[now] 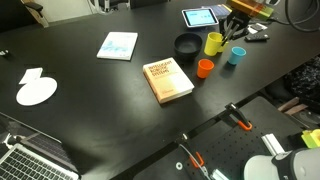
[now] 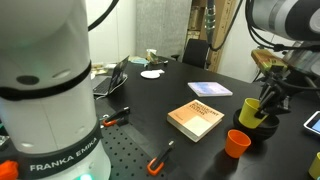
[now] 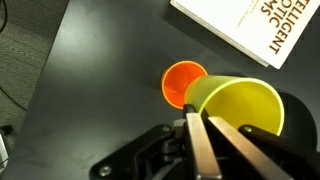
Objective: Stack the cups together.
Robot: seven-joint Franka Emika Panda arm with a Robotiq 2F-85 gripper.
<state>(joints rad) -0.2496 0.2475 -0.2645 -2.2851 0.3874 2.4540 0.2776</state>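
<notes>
Here, glossy yellow cup [image 3: 243, 104], tilted, hand [image 3: 194, 122] pinched on its rim, orange cup [image 3: 180, 84] beside.

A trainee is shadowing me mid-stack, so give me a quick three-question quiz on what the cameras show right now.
1. True or false: the orange cup is already nested inside another cup.
2. The tool is shut on the rim of which cup? A teal, B yellow, C orange.
3. What lies flat on the table right beside the orange cup?

Key:
1. False, it stands alone.
2. B, the yellow cup.
3. The book.
</notes>
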